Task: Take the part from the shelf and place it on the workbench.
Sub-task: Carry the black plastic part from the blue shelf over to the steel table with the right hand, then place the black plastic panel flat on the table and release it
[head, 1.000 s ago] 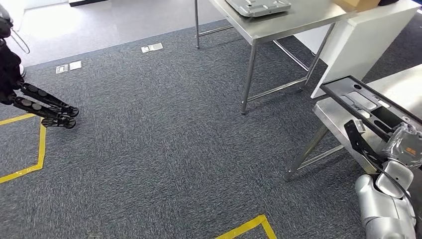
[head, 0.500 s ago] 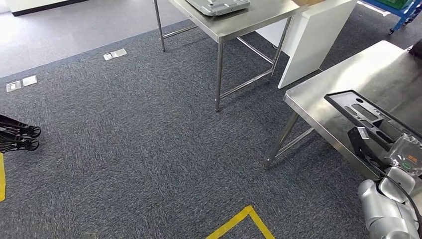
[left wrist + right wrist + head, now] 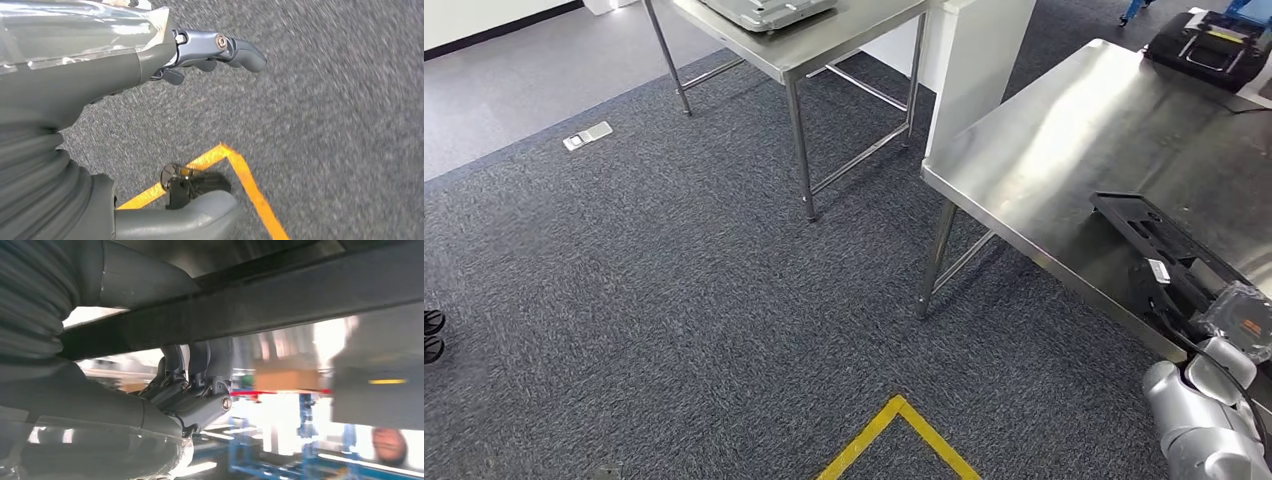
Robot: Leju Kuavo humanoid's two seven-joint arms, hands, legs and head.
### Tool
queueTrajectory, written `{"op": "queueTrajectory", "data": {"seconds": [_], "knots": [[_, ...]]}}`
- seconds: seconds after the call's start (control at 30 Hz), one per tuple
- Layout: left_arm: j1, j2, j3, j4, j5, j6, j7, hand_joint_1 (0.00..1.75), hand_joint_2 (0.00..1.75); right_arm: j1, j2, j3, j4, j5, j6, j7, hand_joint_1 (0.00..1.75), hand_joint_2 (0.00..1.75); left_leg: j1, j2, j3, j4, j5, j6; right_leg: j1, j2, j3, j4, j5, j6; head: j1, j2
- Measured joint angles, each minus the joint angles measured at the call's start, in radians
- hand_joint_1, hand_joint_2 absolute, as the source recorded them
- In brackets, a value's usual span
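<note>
The right hand's fingers (image 3: 200,385) are curled up around the part (image 3: 1169,245), a long black frame, with the thumb lying along its other side, so the part is clamped between them. In the head view the right hand (image 3: 1224,320) sits at the part's near end, above the silver forearm. The part's long axis runs from the hand away and to the left, slantwise over the near corner of the steel tabletop (image 3: 1064,130); its far end points toward the middle of that tabletop. Whether it touches the surface or hangs just above it I cannot tell.

The left hand (image 3: 210,50) hangs over grey carpet (image 3: 674,300) with its fingers loosely bent and apart, holding nothing. A yellow floor line (image 3: 904,420) makes a corner on the carpet. A black device (image 3: 1214,45) stands at the tabletop's far end, and a second steel table (image 3: 824,40) stands beyond, well apart.
</note>
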Motion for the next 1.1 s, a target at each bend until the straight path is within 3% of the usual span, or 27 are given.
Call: {"op": "queueTrajectory", "data": {"seconds": [0.03, 0.1, 0.13, 0.17, 0.2, 0.27, 0.3, 0.37, 0.43, 0.57, 1.1], "knots": [[0.0, 0.0, 0.0, 0.0, 0.0, 0.001, 0.0, 0.0, 1.75, -0.003, 0.0, -0.004, 0.003, -0.003, 0.002, 0.001, 1.75, 1.75, 0.003, -0.032, -0.025, 0.056, -0.031, -0.003, 0.0, 0.011, 0.0, 0.0, 0.001, -0.006, -0.001, 0.0], [0.002, 0.001, 0.0, 0.0, 0.002, 0.004, -0.001, 0.0, 1.75, -0.007, 0.002, -0.013, 0.01, -0.013, 0.006, 0.001, 1.75, 1.75, 0.004, -0.061, -0.092, 0.191, -0.09, -0.004, 0.004, 0.03, -0.001, 0.0, 0.002, -0.016, -0.002, 0.0], [0.002, 0.001, 0.0, 0.0, 0.004, 0.006, -0.001, 0.0, 1.75, -0.007, 0.003, -0.019, 0.015, -0.02, 0.007, -0.002, 1.75, 1.75, 0.004, -0.064, -0.115, 0.232, -0.097, -0.003, 0.007, 0.039, -0.001, 0.0, 0.002, -0.018, -0.002, 0.0], [0.003, 0.002, 0.0, 0.0, 0.006, 0.007, -0.001, 0.0, 1.75, -0.006, 0.003, -0.027, 0.019, -0.027, 0.005, -0.005, 1.75, 1.75, 0.004, -0.065, -0.122, 0.236, -0.085, -0.002, 0.008, 0.047, 0.0, 0.0, 0.002, -0.019, -0.002, 0.0], [0.003, 0.002, 0.0, 0.0, 0.008, 0.008, -0.002, 0.0, 1.75, -0.005, 0.004, -0.036, 0.022, -0.032, 0.004, -0.009, 1.75, 1.75, 0.004, -0.065, -0.108, 0.199, -0.055, 0.002, 0.009, 0.055, 0.0, 0.0, 0.003, -0.019, -0.002, 0.0], [0.003, 0.003, 0.0, 0.0, 0.013, 0.009, -0.004, 0.0, 1.75, -0.004, 0.005, -0.054, 0.026, -0.029, 0.0, -0.015, 1.75, 1.75, 0.003, -0.074, -0.045, 0.064, 0.015, 0.013, 0.012, 0.069, 0.001, 0.001, 0.003, -0.017, -0.002, 0.0], [0.002, 0.004, 0.0, 0.0, 0.014, 0.009, -0.006, 0.0, 1.75, -0.004, 0.005, -0.061, 0.026, -0.021, -0.001, -0.016, 1.75, 1.75, 0.002, -0.078, -0.018, 0.006, 0.037, 0.016, 0.014, 0.075, 0.0, 0.002, 0.004, -0.015, -0.001, 0.0], [0.001, 0.004, 0.0, 0.0, 0.018, 0.009, -0.008, 0.0, 1.75, -0.003, 0.007, -0.07, 0.026, -0.005, -0.003, -0.015, 1.75, 1.75, 0.0, -0.083, 0.002, -0.043, 0.05, 0.016, 0.022, 0.08, -0.004, 0.005, 0.003, -0.011, -0.001, 0.0], [0.001, 0.002, 0.0, 0.0, 0.02, 0.009, -0.01, 0.0, 1.75, 0.0, 0.008, -0.076, 0.026, 0.004, -0.003, -0.014, 1.75, 1.75, -0.005, -0.082, 0.0, -0.045, 0.055, 0.014, 0.024, 0.079, -0.007, 0.006, 0.003, -0.01, 0.0, 0.0], [0.0, 0.001, 0.0, 0.0, 0.021, 0.009, -0.01, 0.0, 1.75, 0.001, 0.01, -0.079, 0.024, 0.009, -0.003, -0.011, 1.75, 1.75, -0.015, -0.084, -0.005, -0.044, 0.058, 0.022, 0.018, 0.076, -0.008, 0.001, 0.007, -0.003, 0.0, 0.0], [-0.001, -0.001, 0.0, 0.0, 0.029, 0.001, -0.037, 0.0, 1.75, -0.028, 0.016, -0.062, 0.023, 0.01, -0.003, -0.002, 1.75, 1.75, -0.014, -0.085, -0.009, -0.043, 0.059, 0.026, 0.018, 0.074, -0.01, -0.003, 0.01, 0.002, -0.001, 0.0]]}}
